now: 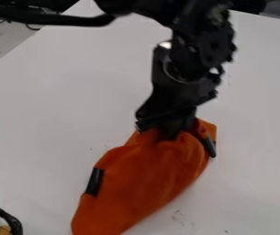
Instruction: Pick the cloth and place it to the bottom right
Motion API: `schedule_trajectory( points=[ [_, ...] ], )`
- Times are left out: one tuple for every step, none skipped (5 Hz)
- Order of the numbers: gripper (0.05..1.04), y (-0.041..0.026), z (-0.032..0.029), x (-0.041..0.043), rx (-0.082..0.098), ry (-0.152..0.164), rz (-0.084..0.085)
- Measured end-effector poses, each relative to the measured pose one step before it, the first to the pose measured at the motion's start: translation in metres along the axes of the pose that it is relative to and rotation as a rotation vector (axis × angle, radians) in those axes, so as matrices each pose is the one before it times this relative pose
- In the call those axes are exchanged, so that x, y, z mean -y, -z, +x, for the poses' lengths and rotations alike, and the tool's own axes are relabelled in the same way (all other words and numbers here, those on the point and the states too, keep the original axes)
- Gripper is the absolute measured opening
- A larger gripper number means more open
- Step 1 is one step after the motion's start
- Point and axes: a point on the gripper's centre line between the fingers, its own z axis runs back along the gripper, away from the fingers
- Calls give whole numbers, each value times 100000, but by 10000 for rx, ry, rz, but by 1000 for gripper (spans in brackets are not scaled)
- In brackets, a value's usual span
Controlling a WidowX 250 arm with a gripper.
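The black gripper (172,131) is near the middle of the camera view, pointing down, shut on the upper end of the orange cloth (148,176). Bunched folds gather around the fingers and partly hide them. From there the cloth stretches down and left to the bottom edge of the view. A short dark piece shows at its left edge and another at its upper right edge. Whether the cloth's lower part touches the table cannot be told.
The white table (56,105) lies under the arm, its left edge slanting at the upper left. A black-rimmed object (7,219) with a yellow part stands at the bottom left corner. Dark cables and equipment show beyond the table's far side.
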Motion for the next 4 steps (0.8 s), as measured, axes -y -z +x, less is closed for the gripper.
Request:
schedule_trajectory(
  points=[
    [64,1136,-3532,79,51,600,238],
    [64,567,-2758,183,75,541,114],
    [64,1036,-2543,250,-177,584,272],
    [64,872,-1876,674,-227,290,-232]
  ],
)
